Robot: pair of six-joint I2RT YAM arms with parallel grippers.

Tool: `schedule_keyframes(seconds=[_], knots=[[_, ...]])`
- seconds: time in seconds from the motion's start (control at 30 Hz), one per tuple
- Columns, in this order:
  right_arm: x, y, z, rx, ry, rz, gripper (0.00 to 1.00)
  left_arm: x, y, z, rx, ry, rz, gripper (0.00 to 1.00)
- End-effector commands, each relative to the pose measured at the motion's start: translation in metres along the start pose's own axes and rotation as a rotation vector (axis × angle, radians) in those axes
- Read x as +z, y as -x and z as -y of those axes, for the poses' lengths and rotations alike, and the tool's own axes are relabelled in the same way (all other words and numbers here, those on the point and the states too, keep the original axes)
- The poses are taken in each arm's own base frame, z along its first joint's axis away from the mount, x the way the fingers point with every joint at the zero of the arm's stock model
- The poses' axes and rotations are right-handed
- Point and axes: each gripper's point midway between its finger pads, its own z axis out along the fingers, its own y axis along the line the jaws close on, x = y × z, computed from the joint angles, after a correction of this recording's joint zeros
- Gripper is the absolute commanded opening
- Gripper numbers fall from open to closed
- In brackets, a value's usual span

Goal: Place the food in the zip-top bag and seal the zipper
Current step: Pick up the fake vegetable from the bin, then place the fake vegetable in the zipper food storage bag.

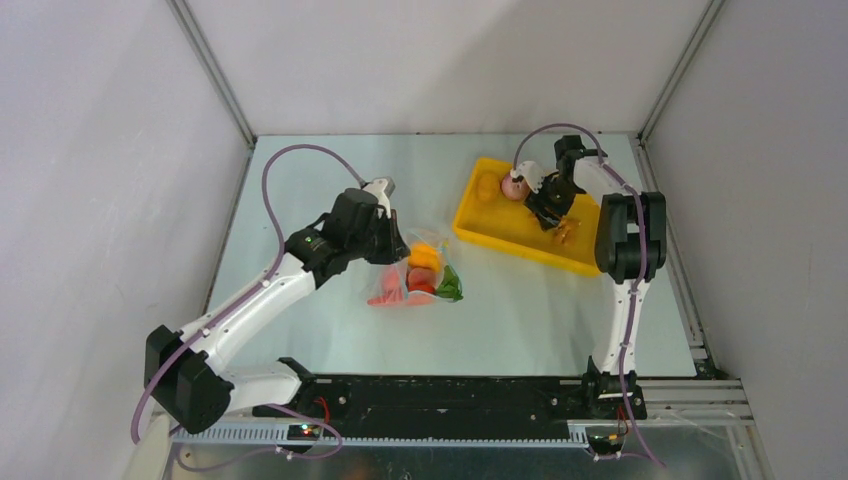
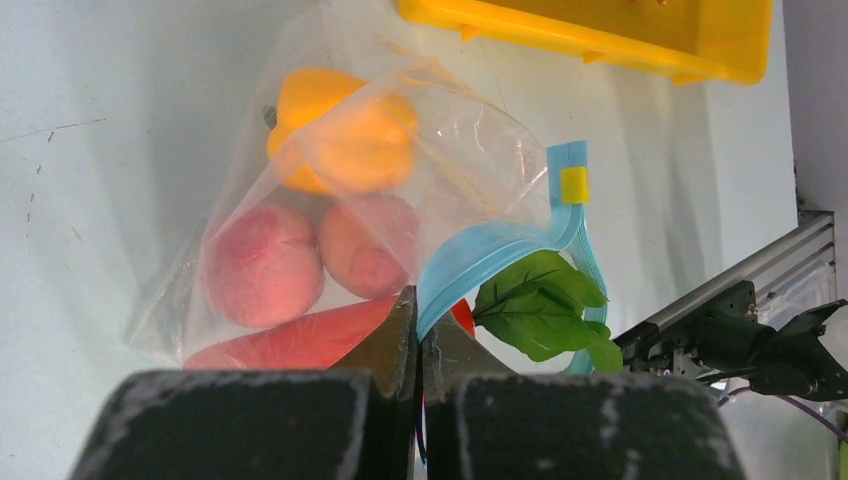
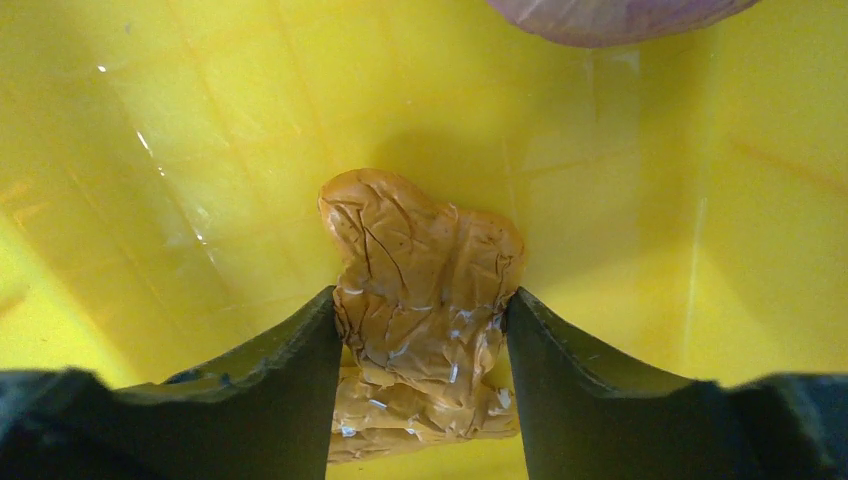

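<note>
The clear zip-top bag (image 1: 415, 275) lies mid-table and also shows in the left wrist view (image 2: 300, 200). It holds a yellow-orange fruit (image 2: 345, 130), two pinkish peaches (image 2: 265, 265) and a red-orange carrot (image 2: 290, 340) whose green leaf (image 2: 540, 305) sticks out of the mouth. My left gripper (image 2: 420, 310) is shut on the teal zipper (image 2: 500, 245) at the bag's mouth. My right gripper (image 3: 422, 310) is down in the yellow tray (image 1: 500, 225), its jaws closed against both sides of an amber piece (image 3: 420, 275). The purple-pink onion (image 1: 514, 186) lies in the tray beside it.
The yellow tray (image 2: 600, 40) stands at the back right, close beyond the bag. A yellow slider tab (image 2: 573, 185) sits on the zipper's end. The black rail (image 1: 450, 400) runs along the near edge. White walls enclose the table.
</note>
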Motion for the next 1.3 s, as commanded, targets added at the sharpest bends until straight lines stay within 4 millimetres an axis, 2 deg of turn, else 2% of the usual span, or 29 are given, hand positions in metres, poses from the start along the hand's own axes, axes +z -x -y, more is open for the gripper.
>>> schedule_keyframes(seconds=[0.0, 0.03, 0.1, 0.2, 0.27, 0.3, 0.4, 0.43, 0.47, 0.5, 0.53, 0.57, 0.7, 0.77, 0.8, 0.83, 0.87, 0.9, 0.93, 0.97, 1.0, 1.03, 1.07, 1.1, 1.13, 1.17, 1.2, 1.23, 1.27], knots=[[-0.001, -0.008, -0.001, 0.007, 0.026, -0.035, 0.49, -0.009, 0.022, 0.013, 0.014, -0.042, 0.054, 0.0], [-0.004, -0.005, 0.0, 0.005, 0.019, -0.025, 0.41, -0.009, 0.022, 0.013, 0.014, -0.045, 0.055, 0.0], [-0.009, 0.002, 0.003, 0.004, -0.003, 0.005, 0.33, -0.01, 0.023, 0.015, 0.016, -0.051, 0.059, 0.0], [-0.019, 0.011, 0.006, 0.01, -0.05, 0.05, 0.29, -0.012, 0.025, 0.015, 0.017, -0.052, 0.061, 0.0], [-0.04, 0.028, 0.017, 0.002, -0.132, 0.121, 0.27, -0.012, 0.024, 0.015, 0.015, -0.048, 0.054, 0.0], [-0.042, 0.03, 0.014, 0.011, -0.131, 0.14, 0.27, -0.011, 0.023, 0.015, 0.01, -0.045, 0.048, 0.0], [-0.077, 0.052, 0.015, 0.011, -0.199, 0.251, 0.26, -0.012, 0.023, 0.017, 0.0, -0.049, 0.036, 0.0], [-0.079, 0.055, 0.008, 0.022, -0.187, 0.276, 0.26, -0.014, 0.023, 0.018, -0.006, -0.048, 0.032, 0.0], [-0.097, 0.065, 0.011, 0.009, -0.227, 0.326, 0.25, -0.014, 0.023, 0.018, -0.008, -0.047, 0.031, 0.0], [-0.099, 0.067, 0.005, 0.031, -0.222, 0.353, 0.24, -0.016, 0.025, 0.019, -0.008, -0.044, 0.03, 0.0], [-0.117, 0.078, 0.009, 0.021, -0.269, 0.409, 0.21, -0.016, 0.025, 0.019, -0.01, -0.042, 0.027, 0.0], [-0.118, 0.079, 0.003, 0.052, -0.262, 0.434, 0.2, -0.017, 0.025, 0.019, -0.013, -0.039, 0.021, 0.0], [-0.159, 0.103, -0.008, 0.102, -0.312, 0.605, 0.19, -0.02, 0.026, 0.021, -0.027, -0.034, 0.015, 0.0], [-0.195, 0.125, -0.018, 0.124, -0.334, 0.746, 0.17, -0.02, 0.026, 0.021, -0.037, -0.031, 0.012, 0.0], [-0.194, 0.129, -0.032, 0.165, -0.281, 0.783, 0.16, -0.018, 0.026, 0.022, -0.045, -0.031, 0.006, 0.0], [-0.212, 0.142, -0.042, 0.146, -0.277, 0.848, 0.16, -0.017, 0.026, 0.022, -0.05, -0.035, 0.003, 0.0], [-0.211, 0.146, -0.057, 0.197, -0.215, 0.879, 0.16, -0.015, 0.024, 0.024, -0.062, -0.04, -0.008, 0.0], [-0.228, 0.16, -0.07, 0.181, -0.207, 0.942, 0.16, -0.014, 0.024, 0.024, -0.067, -0.044, -0.011, 0.0], [-0.226, 0.168, -0.09, 0.228, -0.13, 0.971, 0.16, -0.012, 0.023, 0.027, -0.075, -0.056, -0.014, 0.0], [-0.243, 0.177, -0.101, 0.214, -0.118, 1.03, 0.16, -0.011, 0.022, 0.027, -0.079, -0.058, -0.016, 0.0], [-0.24, 0.184, -0.126, 0.237, -0.016, 1.048, 0.16, -0.01, 0.021, 0.028, -0.085, -0.061, -0.019, 0.0], [-0.253, 0.192, -0.142, 0.233, 0.028, 1.115, 0.17, -0.01, 0.021, 0.027, -0.089, -0.06, -0.019, 0.0], [-0.266, 0.201, -0.171, 0.172, 0.111, 1.161, 0.17, -0.009, 0.02, 0.027, -0.091, -0.057, -0.02, 0.0], [-0.27, 0.205, -0.186, 0.168, 0.167, 1.212, 0.17, -0.009, 0.019, 0.026, -0.093, -0.056, -0.02, 0.0], [-0.292, 0.215, -0.211, 0.073, 0.213, 1.298, 0.17, -0.008, 0.018, 0.025, -0.094, -0.056, -0.021, 0.0], [-0.286, 0.212, -0.23, 0.069, 0.291, 1.297, 0.17, -0.008, 0.017, 0.025, -0.096, -0.057, -0.022, 0.0], [-0.301, 0.218, -0.249, -0.003, 0.323, 1.355, 0.17, -0.008, 0.016, 0.025, -0.096, -0.057, -0.024, 0.0], [-0.298, 0.219, -0.272, -0.028, 0.396, 1.351, 0.17, -0.008, 0.015, 0.025, -0.096, -0.059, -0.025, 0.0], [-0.303, 0.221, -0.281, -0.062, 0.417, 1.372, 0.18, -0.007, 0.014, 0.024, -0.096, -0.059, -0.03, 0.0]])
